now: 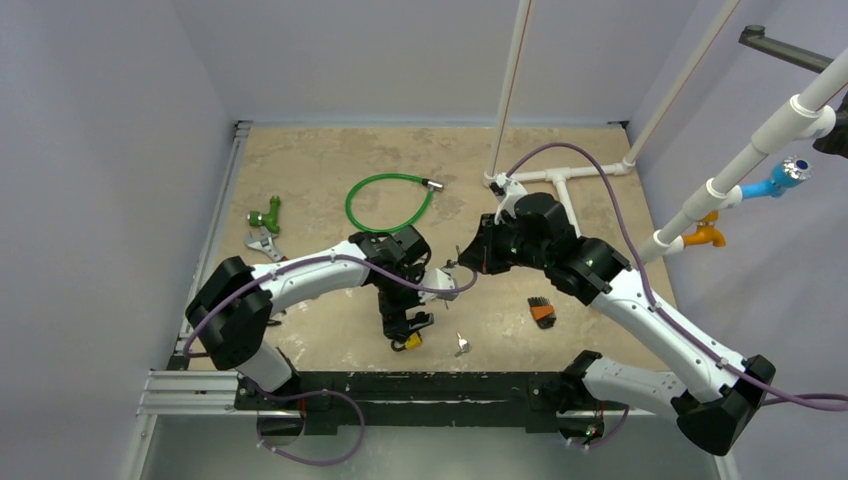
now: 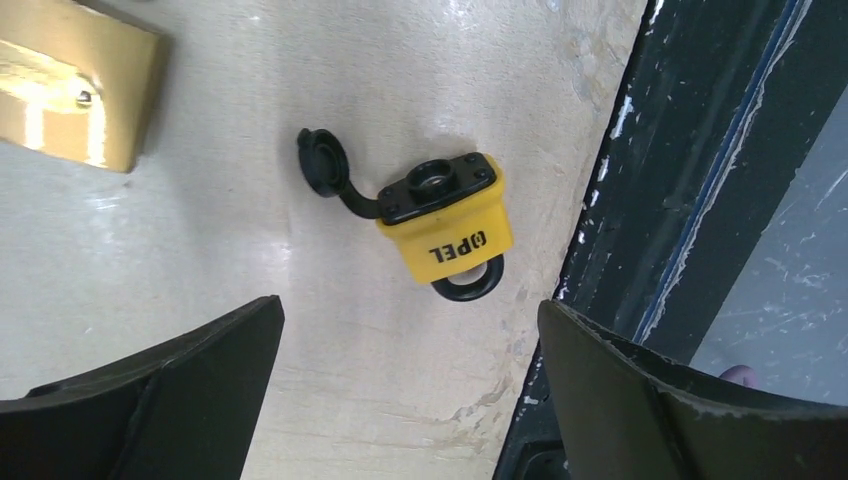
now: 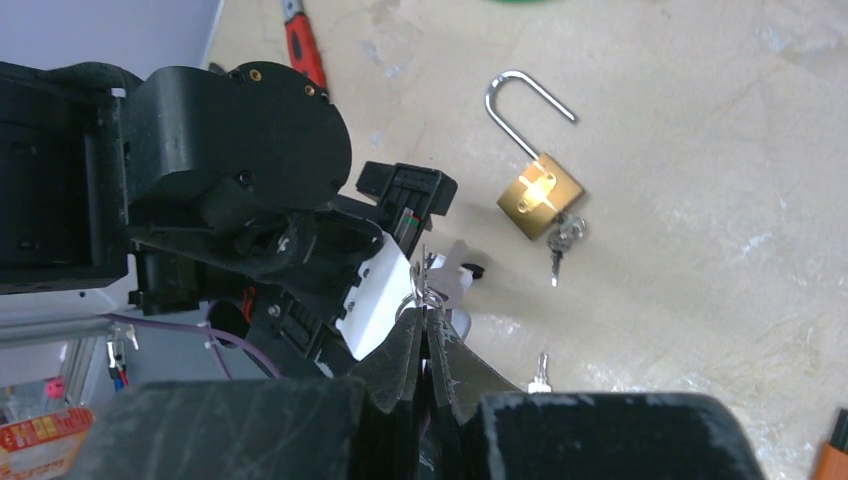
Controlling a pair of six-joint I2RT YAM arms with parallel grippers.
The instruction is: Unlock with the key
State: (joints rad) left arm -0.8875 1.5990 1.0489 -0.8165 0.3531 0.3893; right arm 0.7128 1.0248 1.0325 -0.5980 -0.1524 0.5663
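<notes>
- The yellow padlock point(image 2: 445, 225) lies flat on the counter point(image 2: 400, 60) near its front edge. Its black shackle point(image 2: 467, 285) looks seated.
- Its rubber cap point(image 2: 322, 155) is flipped aside and the keyhole point(image 2: 436, 178) is bare, probably so a blade can enter.
- The left tool point(image 2: 408, 320) hangs over it, spread wide and grasping nothing.
- The right tool point(image 3: 425, 340) is clenched on what looks like a ringed key point(image 3: 428, 285), held off the counter and apparently ready to insert.
- A brass padlock point(image 3: 540, 200) lies apart, already open.

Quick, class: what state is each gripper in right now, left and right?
Left gripper: open, empty, fingers spread above the yellow plastic-cased padlock.
Right gripper: closed, fingers pinching a small silver metal key.
</notes>
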